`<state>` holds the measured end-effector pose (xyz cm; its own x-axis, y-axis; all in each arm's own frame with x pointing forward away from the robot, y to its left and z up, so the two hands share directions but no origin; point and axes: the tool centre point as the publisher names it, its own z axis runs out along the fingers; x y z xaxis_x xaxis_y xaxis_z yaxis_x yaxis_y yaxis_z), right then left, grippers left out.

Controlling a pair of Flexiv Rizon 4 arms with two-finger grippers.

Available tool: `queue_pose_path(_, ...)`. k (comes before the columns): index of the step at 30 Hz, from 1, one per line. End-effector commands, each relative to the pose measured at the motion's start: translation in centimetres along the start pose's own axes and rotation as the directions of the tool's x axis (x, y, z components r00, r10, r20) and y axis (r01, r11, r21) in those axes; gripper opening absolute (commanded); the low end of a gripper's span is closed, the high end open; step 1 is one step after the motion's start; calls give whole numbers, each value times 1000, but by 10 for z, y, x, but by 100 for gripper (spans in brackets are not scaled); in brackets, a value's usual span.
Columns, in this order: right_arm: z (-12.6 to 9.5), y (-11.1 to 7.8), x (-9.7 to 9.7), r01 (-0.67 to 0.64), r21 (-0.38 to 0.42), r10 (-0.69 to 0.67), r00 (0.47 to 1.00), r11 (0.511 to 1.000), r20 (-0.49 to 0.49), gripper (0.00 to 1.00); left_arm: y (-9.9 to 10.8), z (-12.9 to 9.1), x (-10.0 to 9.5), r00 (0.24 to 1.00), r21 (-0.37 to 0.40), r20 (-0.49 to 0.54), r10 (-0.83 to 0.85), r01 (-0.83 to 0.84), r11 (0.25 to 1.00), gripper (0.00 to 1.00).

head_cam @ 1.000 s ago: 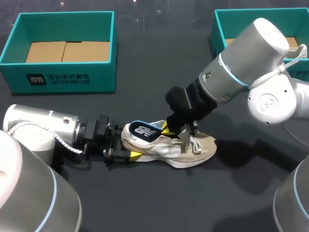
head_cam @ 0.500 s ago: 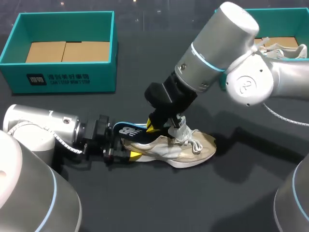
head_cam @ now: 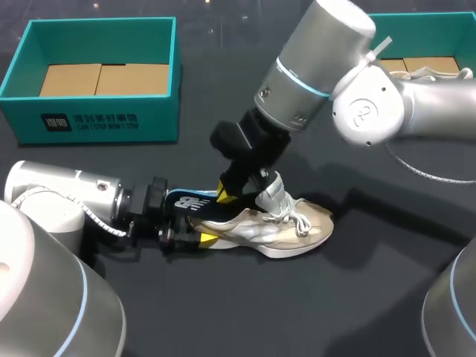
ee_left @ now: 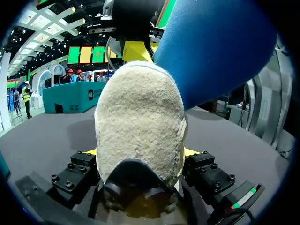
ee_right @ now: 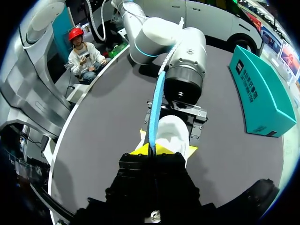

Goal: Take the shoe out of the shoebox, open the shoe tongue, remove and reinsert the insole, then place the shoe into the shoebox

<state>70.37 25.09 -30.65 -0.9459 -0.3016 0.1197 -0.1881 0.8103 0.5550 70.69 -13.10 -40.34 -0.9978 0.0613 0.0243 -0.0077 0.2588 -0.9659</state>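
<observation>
Head view, looking down on a dark table point(head_cam: 223, 312). A beige shoe point(head_cam: 286, 232) stood on its sole just below the middle of the frame, with its toe pointing right. It was outside both boxes. An open teal shoebox point(head_cam: 89, 119) sat in the upper left corner, and a second teal box point(head_cam: 349, 30) sat in the upper right, partly hidden by the right arm.

The left arm came in low from the left edge. The left gripper point(head_cam: 195, 236) was clamped on the shoe's heel. In the left wrist view, a finger block pressed each side of the fuzzy heel. This grip seemed meant to anchor the shoe so it would not slide or lift while the insole was worked.

The right arm reached down from the upper right. The right gripper point(head_cam: 227, 192) was pinched shut on the blue insole point(head_cam: 190, 201), and the right wrist view showed its yellow tips closed on the insole's thin edge. The insole stuck out leftward from the shoe's opening and hung over the heel and the left gripper (whether its front end lay inside the shoe could not be made out).

The tongue point(head_cam: 271, 195) stood raised above loose laces, which left the opening free for the insole to pass. Judging by this, the work was at the insole step, and boxing the shoe was not yet done.
</observation>
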Motion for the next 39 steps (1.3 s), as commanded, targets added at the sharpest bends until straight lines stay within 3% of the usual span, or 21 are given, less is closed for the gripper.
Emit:
queue_pose_path(1,2,9,-7,-28,25,29,999,999,-35,0,1,2,0,1000,-1,2,0,0,1000,0)
queue_pose_path(4,2,9,-7,-46,30,48,998,998,-48,4,1,2,0,1000,-1,2,0,0,1000,0)
queue_pose_path(9,2,9,-6,-69,38,71,996,997,-54,44,1,2,0,1000,-1,2,0,0,1000,0)
queue_pose_path(23,1,1,-8,-209,54,214,971,976,-111,40,1,2,0,1000,-1,2,0,0,1000,0)
queue_pose_path(29,3,4,-4,-232,28,233,966,972,-113,46,1,2,0,1000,-1,2,0,0,1000,0)
queue_pose_path(39,12,5,1,-243,-21,240,966,970,-101,44,1,2,0,1000,-1,2,0,0,1000,0)
